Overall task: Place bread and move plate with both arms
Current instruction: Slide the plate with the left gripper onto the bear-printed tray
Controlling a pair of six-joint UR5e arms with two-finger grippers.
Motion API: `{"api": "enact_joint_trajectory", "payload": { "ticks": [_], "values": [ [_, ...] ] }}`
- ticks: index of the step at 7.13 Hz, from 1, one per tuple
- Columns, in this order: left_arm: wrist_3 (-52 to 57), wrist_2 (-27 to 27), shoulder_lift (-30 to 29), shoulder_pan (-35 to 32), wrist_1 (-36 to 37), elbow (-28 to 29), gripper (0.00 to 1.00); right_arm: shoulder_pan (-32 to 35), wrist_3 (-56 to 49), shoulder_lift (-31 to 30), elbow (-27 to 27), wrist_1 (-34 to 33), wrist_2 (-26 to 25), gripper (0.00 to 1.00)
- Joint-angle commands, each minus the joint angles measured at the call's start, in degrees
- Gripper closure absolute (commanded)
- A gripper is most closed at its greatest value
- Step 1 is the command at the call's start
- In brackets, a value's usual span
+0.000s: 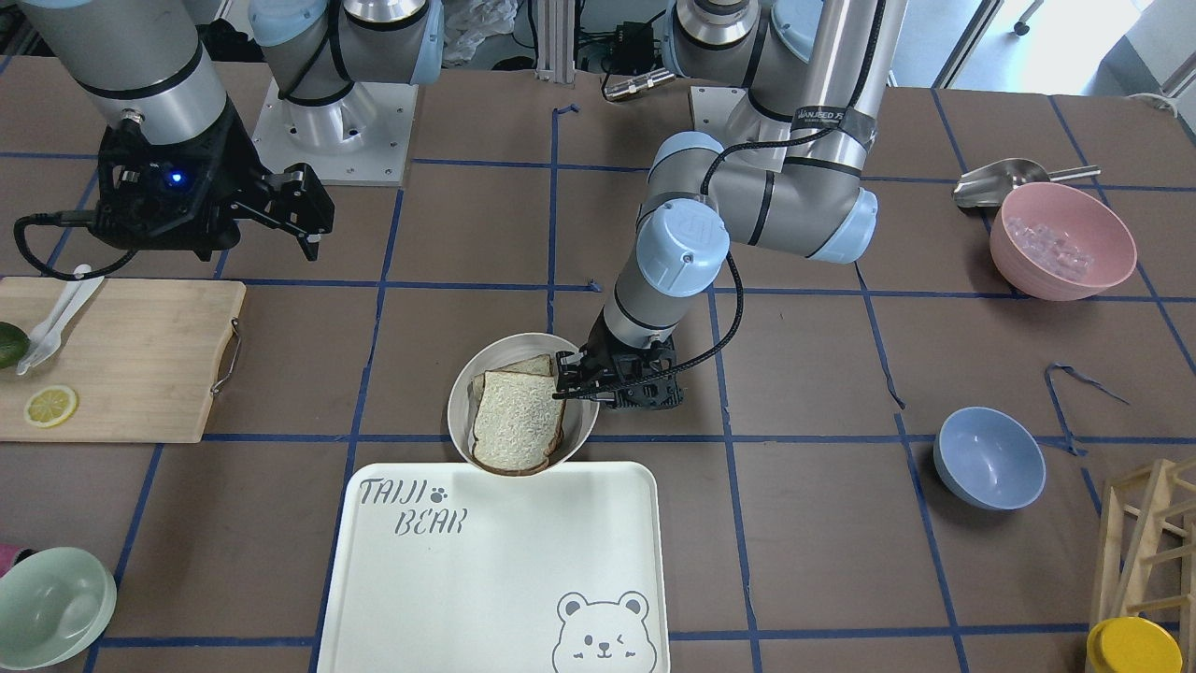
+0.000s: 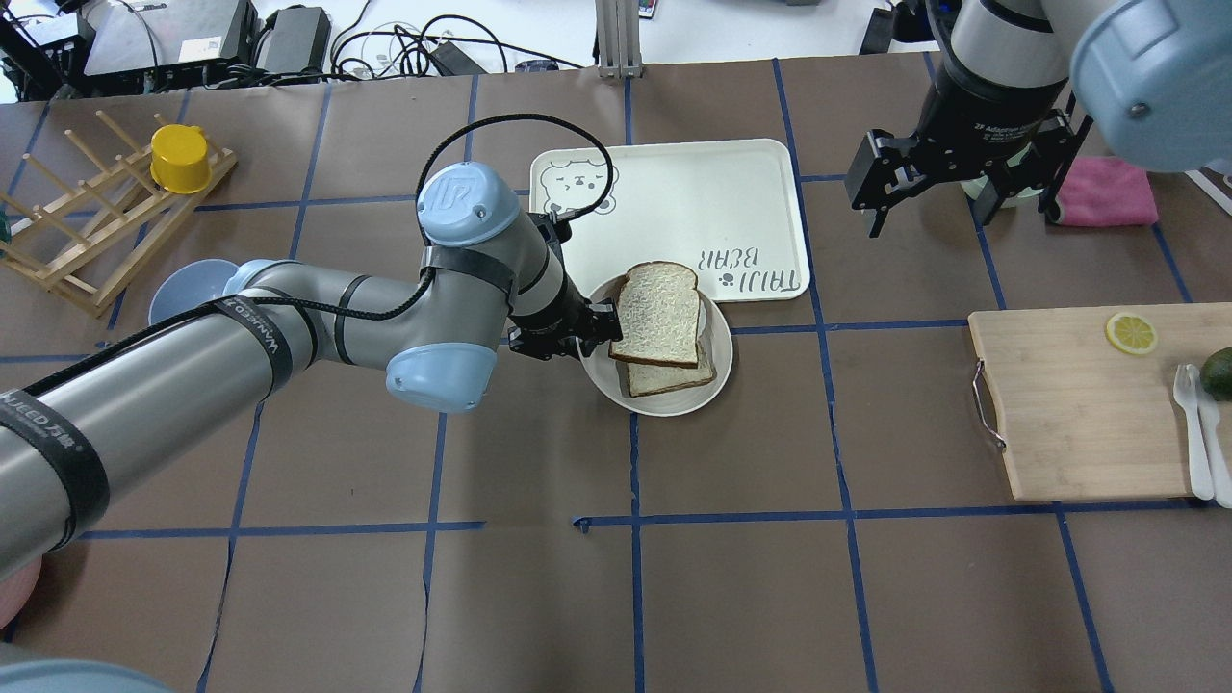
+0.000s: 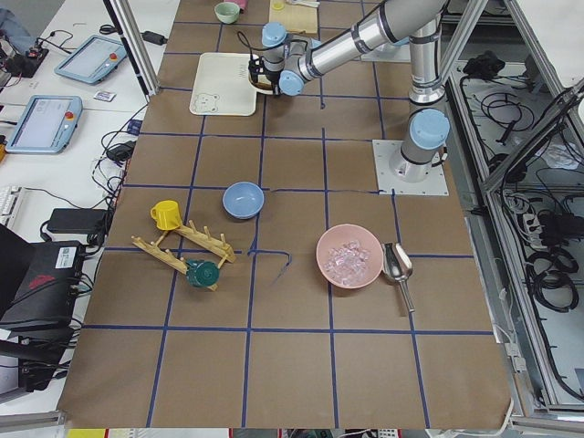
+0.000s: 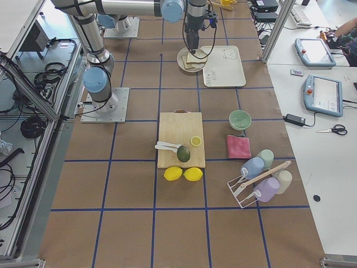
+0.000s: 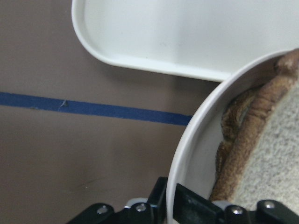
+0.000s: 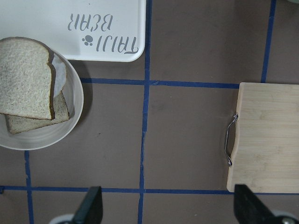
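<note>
The left fingers (image 5: 196, 211) are clamping the rim of the round cream-white plate (image 2: 674, 406) at its 9 o'clock, seen from overhead. The dark-crusted pale bread slice (image 2: 659, 313) is lying inside, its long axis running 12-to-6. The right fingers (image 6: 91, 207) are hanging spread, well apart at 2 o'clock.

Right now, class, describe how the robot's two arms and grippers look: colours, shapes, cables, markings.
Both are silver-grey jointed tubes with light blue caps. The left arm carries a looping black cable and a white-lettered black band; the right arm has a blue wrist light. The left gripper and right gripper are black, two-fingered.
</note>
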Motion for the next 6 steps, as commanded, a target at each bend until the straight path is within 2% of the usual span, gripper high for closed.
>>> {"api": "enact_joint_trajectory", "payload": {
  "ticks": [1, 4, 6],
  "values": [
    [0.0, -2.76, 0.15, 0.91, 0.0, -0.04, 0.84, 0.0, 0.0, 0.01, 0.1, 0.02, -0.18, 0.0],
    [2.36, -9.17, 1.28, 5.46, 0.35, -3.1, 0.86, 0.0, 0.09, 0.01, 0.1, -0.07, -0.18, 0.0],
    [3.08, -9.89, 2.34, 6.19, 0.61, -3.56, 0.86, 0.0, 0.09, 0.01, 0.1, 0.02, -0.27, 0.0]
  ]
}}
